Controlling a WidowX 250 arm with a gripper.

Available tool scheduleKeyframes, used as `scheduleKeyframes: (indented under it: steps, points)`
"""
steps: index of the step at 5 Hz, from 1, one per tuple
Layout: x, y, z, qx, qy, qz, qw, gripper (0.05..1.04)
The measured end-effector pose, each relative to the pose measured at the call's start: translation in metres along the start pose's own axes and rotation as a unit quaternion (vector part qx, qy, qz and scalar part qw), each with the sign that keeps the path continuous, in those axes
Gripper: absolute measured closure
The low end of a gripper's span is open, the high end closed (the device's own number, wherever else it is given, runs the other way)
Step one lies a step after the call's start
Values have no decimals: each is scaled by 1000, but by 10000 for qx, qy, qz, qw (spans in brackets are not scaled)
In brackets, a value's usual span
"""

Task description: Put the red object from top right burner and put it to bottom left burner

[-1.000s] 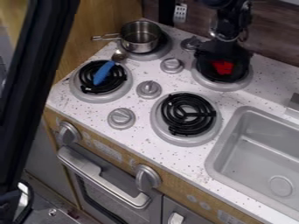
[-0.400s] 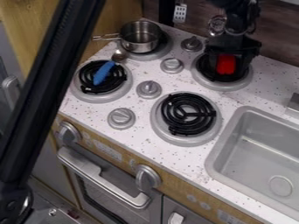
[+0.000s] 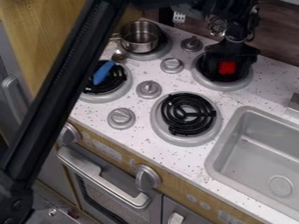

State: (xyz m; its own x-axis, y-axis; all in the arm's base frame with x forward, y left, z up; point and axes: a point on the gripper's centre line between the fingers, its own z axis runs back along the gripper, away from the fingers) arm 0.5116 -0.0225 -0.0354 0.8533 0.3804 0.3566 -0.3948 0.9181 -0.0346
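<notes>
The black gripper [image 3: 231,53] hangs over the top right burner [image 3: 236,85], its lower part dark against the black coil. A small red object [image 3: 227,67] shows at the gripper's lower end, over that burner; whether it is held cannot be told. At the left, the bottom left burner [image 3: 121,89] has a blue-handled spoon [image 3: 104,72] lying across its coil, bowl end toward the back. A long black arm bar covers this burner's left edge.
A metal pot [image 3: 140,36] stands on the top left burner. The bottom right burner [image 3: 188,114] lies between several grey knobs and the sink [image 3: 234,151]. The long black bar [image 3: 64,92] crosses the left side.
The long black bar at the left has swung rightward over the counter's left edge. The gripper and the red object have shifted slightly right, still above the top right burner.
</notes>
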Motion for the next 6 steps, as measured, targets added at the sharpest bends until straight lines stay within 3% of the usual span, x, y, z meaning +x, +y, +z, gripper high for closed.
scheduleKeyframes:
  steps: [1,2,3,4,5,6]
  points:
    - [1,3,-4,38,18,64,10000,130]
    - [0,3,-5,79,13,12,10000,326]
    - [-5,9,-6,171,-49,-234,9996,329]
    - [-19,30,6,339,38,-699,9970,331]
    - [-31,67,30,417,160,-873,9952,331]
    - [-48,112,38,307,483,-729,9957,331]
